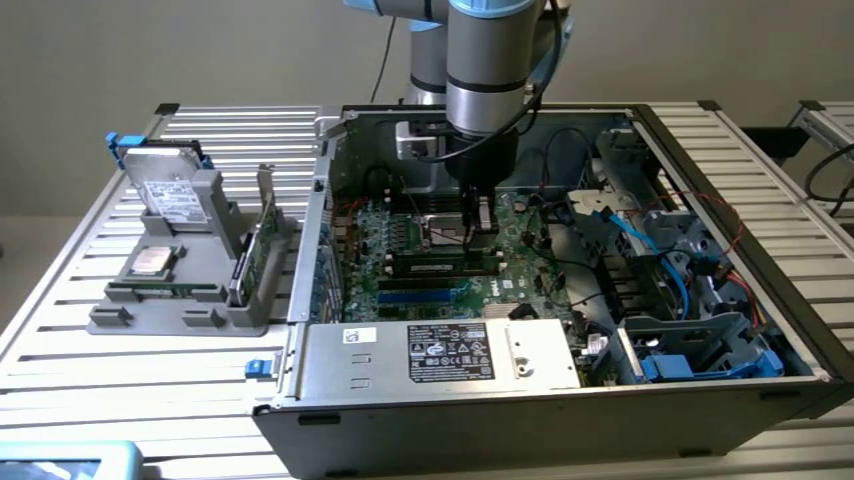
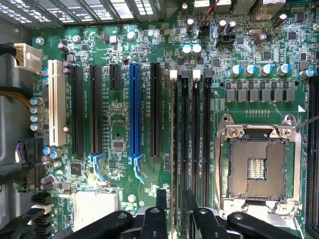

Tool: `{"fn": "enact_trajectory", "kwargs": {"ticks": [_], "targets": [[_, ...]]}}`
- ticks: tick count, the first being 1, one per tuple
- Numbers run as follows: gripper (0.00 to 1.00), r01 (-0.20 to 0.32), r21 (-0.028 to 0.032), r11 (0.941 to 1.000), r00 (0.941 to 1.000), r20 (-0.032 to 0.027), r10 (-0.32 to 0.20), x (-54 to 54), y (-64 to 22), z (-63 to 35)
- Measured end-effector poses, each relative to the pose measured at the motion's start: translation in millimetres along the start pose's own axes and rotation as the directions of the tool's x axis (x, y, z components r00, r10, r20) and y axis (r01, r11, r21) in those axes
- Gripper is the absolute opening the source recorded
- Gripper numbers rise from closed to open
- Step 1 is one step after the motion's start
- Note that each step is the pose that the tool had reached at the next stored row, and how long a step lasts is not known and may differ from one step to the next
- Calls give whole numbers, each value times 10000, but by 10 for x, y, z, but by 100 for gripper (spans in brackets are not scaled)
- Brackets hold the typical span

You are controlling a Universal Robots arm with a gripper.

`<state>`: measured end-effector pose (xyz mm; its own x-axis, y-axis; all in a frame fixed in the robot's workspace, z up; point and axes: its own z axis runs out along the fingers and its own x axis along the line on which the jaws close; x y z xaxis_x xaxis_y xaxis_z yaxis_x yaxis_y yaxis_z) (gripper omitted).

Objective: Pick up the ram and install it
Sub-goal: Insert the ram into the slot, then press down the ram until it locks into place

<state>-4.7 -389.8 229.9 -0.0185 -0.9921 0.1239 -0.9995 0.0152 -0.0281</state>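
While its fingers [image 2: 162, 200], partway apart, straddle the upright ram's [image 1: 441, 268] top edge, the gripper [image 1: 471, 238] [image 2: 175, 211] hangs at the exterior view's centre, the stick lined along the motherboard's [image 2: 119, 114] black memory slots [image 2: 207, 149], inside the open computer case [image 1: 534, 420].

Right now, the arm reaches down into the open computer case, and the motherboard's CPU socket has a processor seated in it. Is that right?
No. The CPU socket on the motherboard is empty, its contact field bare, as the wrist view shows. The arm does reach down into the open computer case.
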Motion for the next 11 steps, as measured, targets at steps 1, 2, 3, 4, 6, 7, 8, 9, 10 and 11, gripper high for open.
{"fn": "enact_trajectory", "kwargs": {"ticks": [1,2,3,4,6,7,8,9,10,11], "targets": [[27,0,0,10000,10000,0,0,0,0,0],[27,0,0,10000,10000,0,0,0,0,0],[27,0,0,10000,10000,0,0,0,0,0],[27,0,1,10000,10000,0,0,0,0,0],[27,0,0,10000,10000,0,0,0,0,0],[27,0,0,10000,10000,0,0,0,0,0],[27,0,0,10000,10000,0,0,0,0,0],[27,0,0,10000,10000,0,0,0,0,0],[27,0,0,10000,10000,0,0,0,0,0],[25,0,0,10000,10000,0,0,0,0,0]]}}
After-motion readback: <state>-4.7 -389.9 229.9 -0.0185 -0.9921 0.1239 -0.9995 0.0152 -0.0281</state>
